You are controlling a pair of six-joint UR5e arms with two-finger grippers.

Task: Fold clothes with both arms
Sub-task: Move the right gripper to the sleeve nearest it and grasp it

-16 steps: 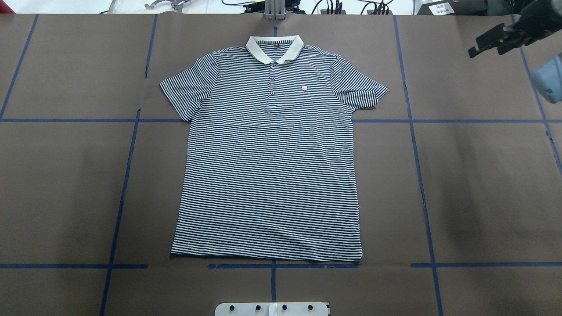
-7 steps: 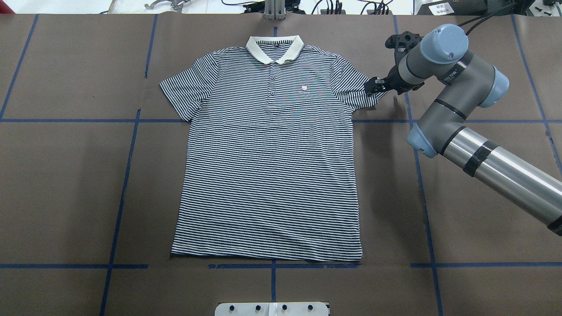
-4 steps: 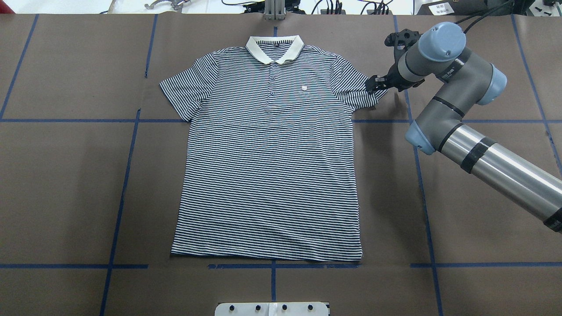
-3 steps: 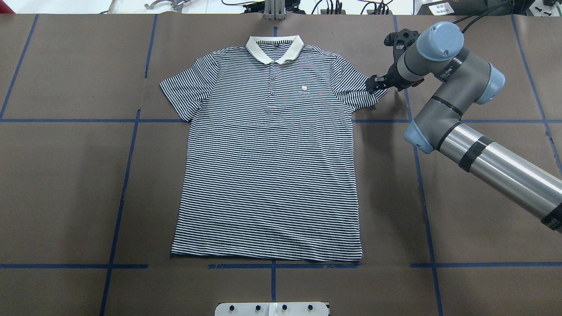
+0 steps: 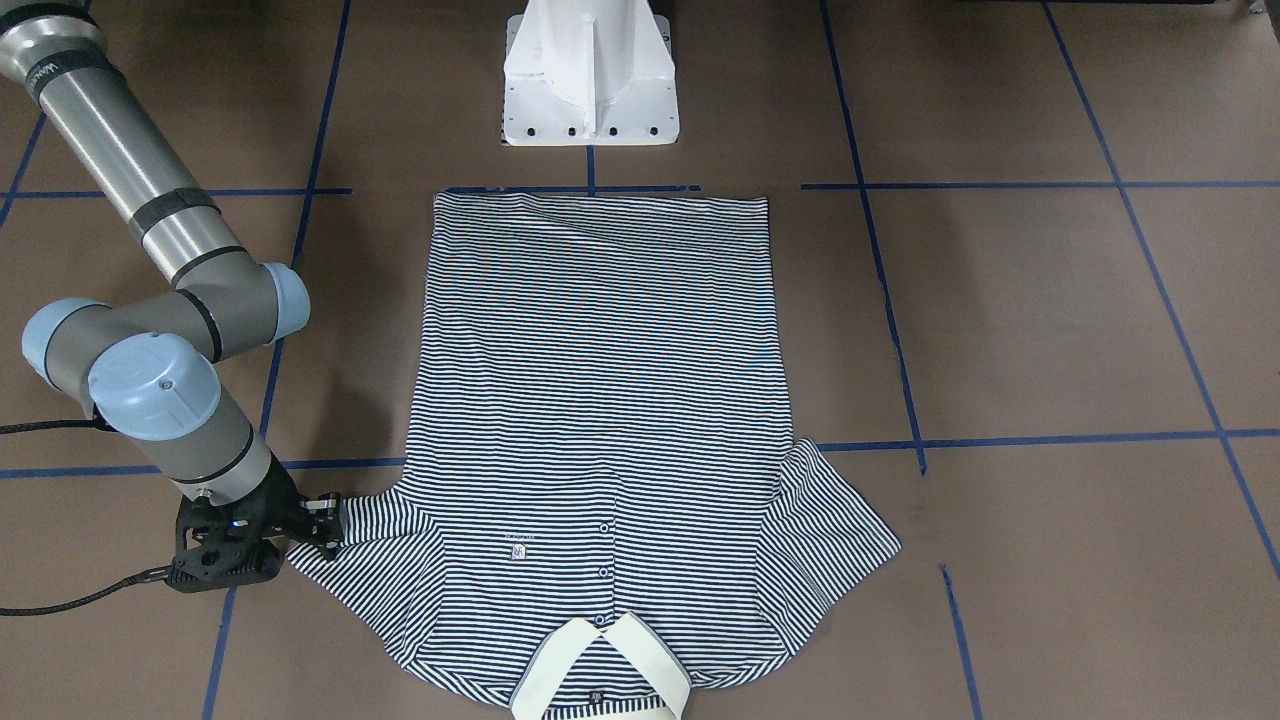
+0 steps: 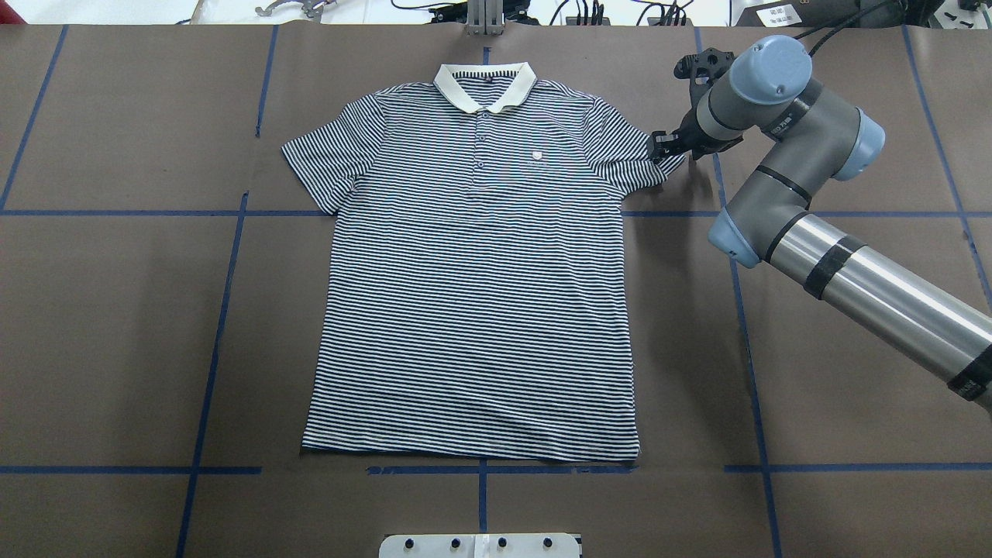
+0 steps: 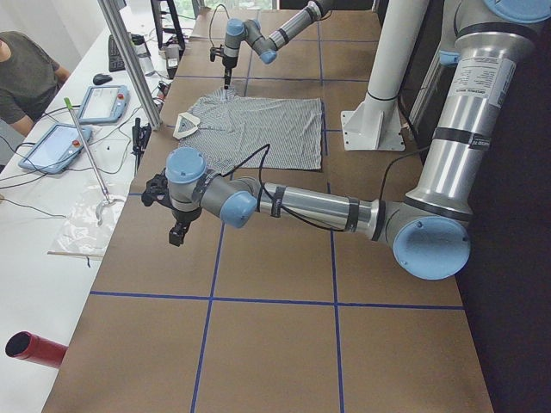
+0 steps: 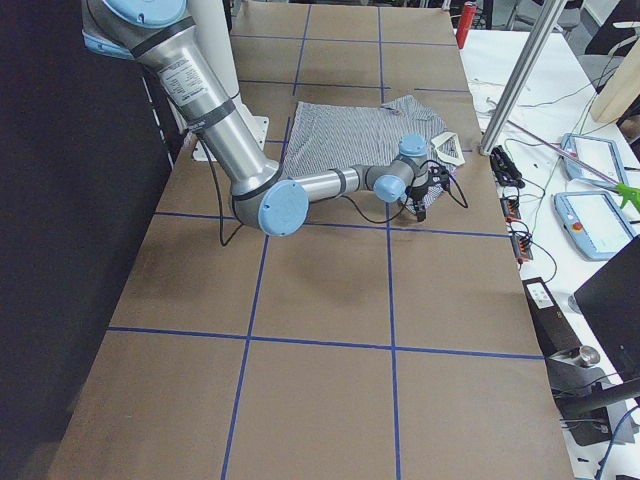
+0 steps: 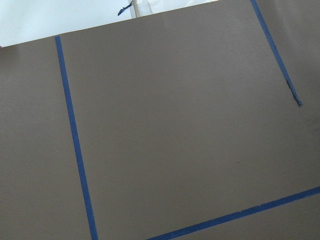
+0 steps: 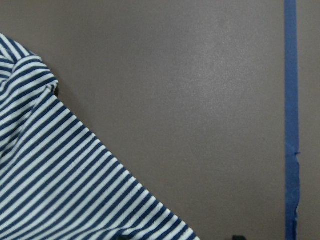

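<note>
The striped polo shirt lies flat and face up on the brown table, its cream collar at the far side. My right gripper points down at the outer edge of the shirt's right-hand sleeve. In the front view its fingers look spread, touching the sleeve hem, so it reads as open. The right wrist view shows the sleeve's striped cloth on bare table. My left gripper hangs over bare table well off the shirt; I cannot tell if it is open.
The white pedestal base stands at the shirt's hem side. Blue tape lines grid the brown table cover. A side bench with tablets and a seated person runs along the far edge.
The right arm came in from the top right corner and lowered its gripper onto the sleeve edge. Over the last second it only crept slightly. The shirt has not moved.
</note>
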